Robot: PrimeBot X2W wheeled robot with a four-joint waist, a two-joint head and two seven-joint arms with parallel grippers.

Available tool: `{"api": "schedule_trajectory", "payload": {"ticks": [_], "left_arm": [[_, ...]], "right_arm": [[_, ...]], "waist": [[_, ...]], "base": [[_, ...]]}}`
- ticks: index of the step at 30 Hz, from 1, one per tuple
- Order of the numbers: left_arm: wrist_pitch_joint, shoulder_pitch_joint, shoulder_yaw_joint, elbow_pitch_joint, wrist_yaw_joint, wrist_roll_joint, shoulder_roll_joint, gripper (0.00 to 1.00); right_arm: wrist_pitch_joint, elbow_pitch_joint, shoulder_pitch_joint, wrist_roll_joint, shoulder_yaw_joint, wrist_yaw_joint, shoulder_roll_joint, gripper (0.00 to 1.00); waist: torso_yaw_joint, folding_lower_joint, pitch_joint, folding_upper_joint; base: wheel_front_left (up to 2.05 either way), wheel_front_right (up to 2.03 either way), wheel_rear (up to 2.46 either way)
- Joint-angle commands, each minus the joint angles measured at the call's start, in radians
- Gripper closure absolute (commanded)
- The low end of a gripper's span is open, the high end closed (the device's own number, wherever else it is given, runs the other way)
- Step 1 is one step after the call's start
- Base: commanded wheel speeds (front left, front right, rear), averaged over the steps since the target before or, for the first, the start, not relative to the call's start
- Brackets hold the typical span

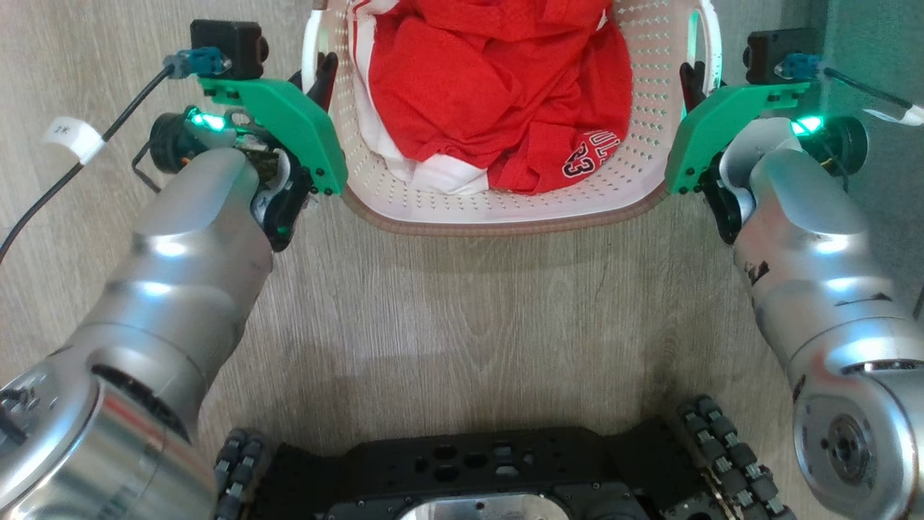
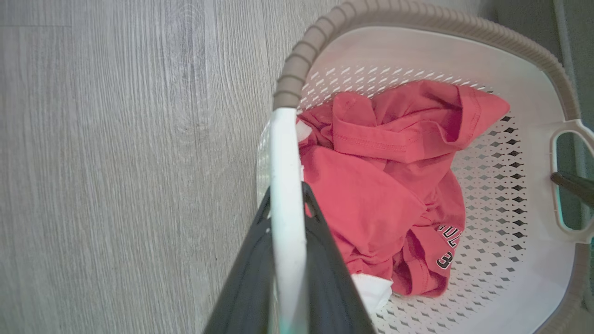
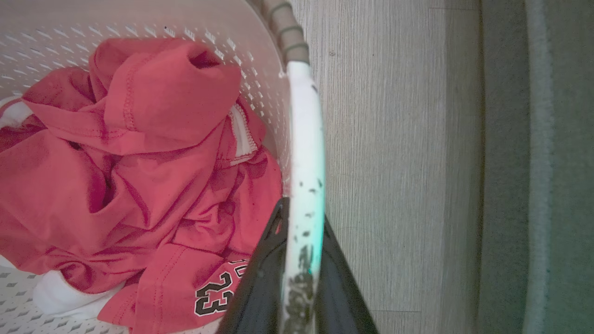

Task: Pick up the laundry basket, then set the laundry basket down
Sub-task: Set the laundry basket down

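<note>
The laundry basket is cream-white and perforated, with a brown woven-look rim, and it holds a crumpled red jersey over some white cloth. My left gripper is shut on the basket's left white handle, one dark finger on each side of the bar. At the other side my right gripper is shut on the right white handle, which runs between its dark fingers. Whether the basket rests on the floor or hangs just above it, I cannot tell.
Grey wood-look floor spreads around the basket. A grey-green rug edge runs along the right side, near the right arm. My black wheeled base lies low in the head view. A labelled cable trails at the left.
</note>
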State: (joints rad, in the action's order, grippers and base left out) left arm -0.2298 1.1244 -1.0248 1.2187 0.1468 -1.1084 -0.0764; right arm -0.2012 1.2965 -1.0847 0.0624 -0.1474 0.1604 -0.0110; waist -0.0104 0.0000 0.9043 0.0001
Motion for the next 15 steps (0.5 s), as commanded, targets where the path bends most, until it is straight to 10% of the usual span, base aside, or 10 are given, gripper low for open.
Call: {"api": "schedule_trajectory", "payload": {"ticks": [1,3,15], "left_arm": [[-0.016,0.002,0.025,0.038,-0.016,-0.013,-0.094,1.0],[-0.015,0.003,0.021,0.038,-0.016,-0.015,-0.089,0.0],[-0.002,-0.001,-0.005,0.007,-0.016,-0.041,-0.09,0.0]], "right_arm": [[-0.002,-0.006,0.033,0.007,-0.009,-0.03,-0.051,1.0],[-0.014,-0.006,0.028,0.003,0.003,-0.03,-0.046,0.0],[-0.027,-0.006,0.029,-0.128,0.153,-0.03,-0.039,0.0]], "waist": [[0.001,0.0,0.0,-0.0001],[0.003,0.0,0.0,-0.0001],[0.012,0.0,-0.006,-0.0001]], "base": [[0.0,0.0,0.0],[0.0,0.0,0.0],[0.0,0.0,0.0]]}}
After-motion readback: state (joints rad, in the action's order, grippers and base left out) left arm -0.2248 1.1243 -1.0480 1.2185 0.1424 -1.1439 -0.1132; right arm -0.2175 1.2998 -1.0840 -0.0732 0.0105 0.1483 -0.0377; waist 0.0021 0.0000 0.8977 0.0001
